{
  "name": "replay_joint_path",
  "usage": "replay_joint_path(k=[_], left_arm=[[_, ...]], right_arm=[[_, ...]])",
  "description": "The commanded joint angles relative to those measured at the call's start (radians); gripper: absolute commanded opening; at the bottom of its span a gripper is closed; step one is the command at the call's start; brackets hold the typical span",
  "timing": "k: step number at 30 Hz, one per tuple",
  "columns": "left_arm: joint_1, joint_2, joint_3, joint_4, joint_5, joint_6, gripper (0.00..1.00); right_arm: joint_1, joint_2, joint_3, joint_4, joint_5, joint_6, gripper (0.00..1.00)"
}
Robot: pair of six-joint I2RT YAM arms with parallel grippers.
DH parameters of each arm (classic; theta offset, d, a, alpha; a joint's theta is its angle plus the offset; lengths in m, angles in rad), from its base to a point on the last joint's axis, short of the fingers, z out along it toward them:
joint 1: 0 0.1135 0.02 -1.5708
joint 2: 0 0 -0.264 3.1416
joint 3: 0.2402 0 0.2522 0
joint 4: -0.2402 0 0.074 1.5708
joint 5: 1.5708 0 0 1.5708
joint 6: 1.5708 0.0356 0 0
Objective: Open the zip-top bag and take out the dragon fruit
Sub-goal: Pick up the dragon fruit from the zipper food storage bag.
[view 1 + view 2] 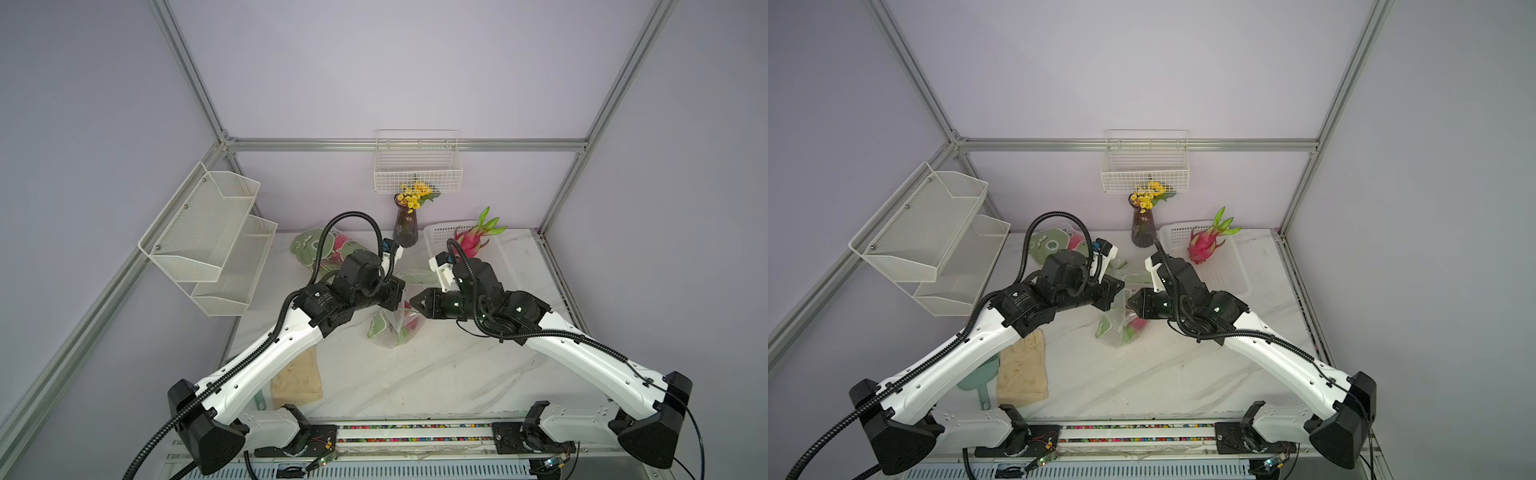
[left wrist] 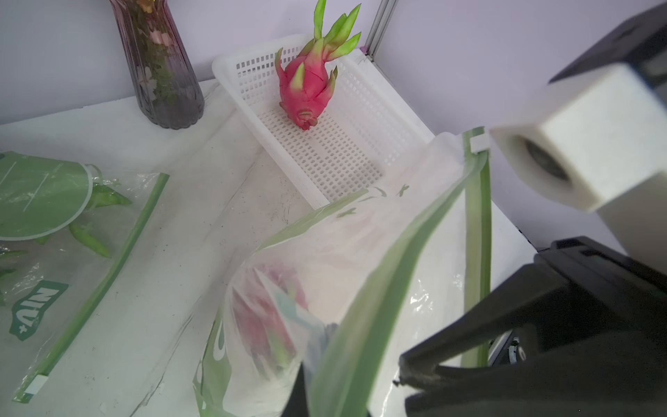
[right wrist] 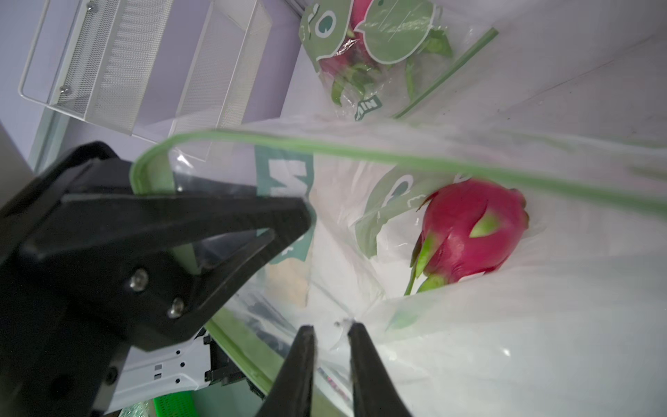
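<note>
The marble counter [image 1: 415,374] is bare in its front middle, between the two arms; there the free room is widest. The rear edge is crowded. Mesh racks [image 1: 208,232] hang over the left side, a second bag [image 1: 316,249] lies at the rear left, a vase [image 1: 405,228] stands at the wall, and a white basket [image 1: 1229,270] fills the rear right corner beside the frame post. A cloth [image 1: 1022,370] lies near the front left edge.

The zip-top bag [image 1: 395,328] is in the middle, held up between both arms. In both top views the wrists hide its mouth. The right wrist view shows the mouth open, with the dragon fruit [image 3: 472,231] lying inside at the bottom and the left gripper [image 3: 288,224] clamped on the green zip edge. The right gripper [image 3: 330,332] has its jaws almost together but opening. The left wrist view shows this fruit only as a pink blur through plastic, but it shows clearly a second dragon fruit [image 2: 306,86] leaning in the basket.
</note>
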Motion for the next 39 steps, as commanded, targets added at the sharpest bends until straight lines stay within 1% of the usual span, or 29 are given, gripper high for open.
replay_joint_path(k=[1,6,10,11,16,24,29,34,35,37,39], left_arm=[[-0.007,-0.027,-0.016,0.051,-0.020,-0.043,0.00],[-0.009,-0.029,-0.042,0.069,-0.006,-0.057,0.00],[-0.009,-0.040,-0.070,0.113,0.020,-0.071,0.00],[-0.009,-0.042,-0.073,0.117,0.021,-0.074,0.00],[-0.009,-0.058,-0.089,0.143,0.015,-0.106,0.00],[-0.008,-0.110,-0.166,0.230,-0.001,-0.172,0.00],[-0.011,-0.112,-0.194,0.257,0.010,-0.199,0.00],[-0.021,-0.104,-0.219,0.285,0.025,-0.225,0.00],[-0.021,-0.101,-0.224,0.289,0.030,-0.218,0.01],[-0.020,-0.096,-0.242,0.293,0.027,-0.186,0.09],[-0.010,-0.093,-0.246,0.267,0.000,-0.172,0.16]], right_arm=[[0.003,0.011,0.013,0.058,0.087,0.019,0.24],[0.003,0.035,-0.013,0.132,0.079,0.037,0.25],[0.002,0.093,-0.008,0.124,0.078,0.053,0.29],[0.003,0.128,-0.008,0.123,0.078,0.054,0.29],[0.004,0.181,-0.039,0.096,0.084,0.074,0.29],[0.004,0.153,-0.158,0.087,0.100,0.120,0.29],[0.004,0.134,-0.230,0.093,0.082,0.146,0.29],[0.007,0.146,-0.281,0.149,0.040,0.184,0.29],[0.009,0.152,-0.284,0.157,0.034,0.188,0.29],[0.015,0.170,-0.287,0.169,0.028,0.192,0.29],[0.016,0.186,-0.286,0.179,0.019,0.193,0.29]])
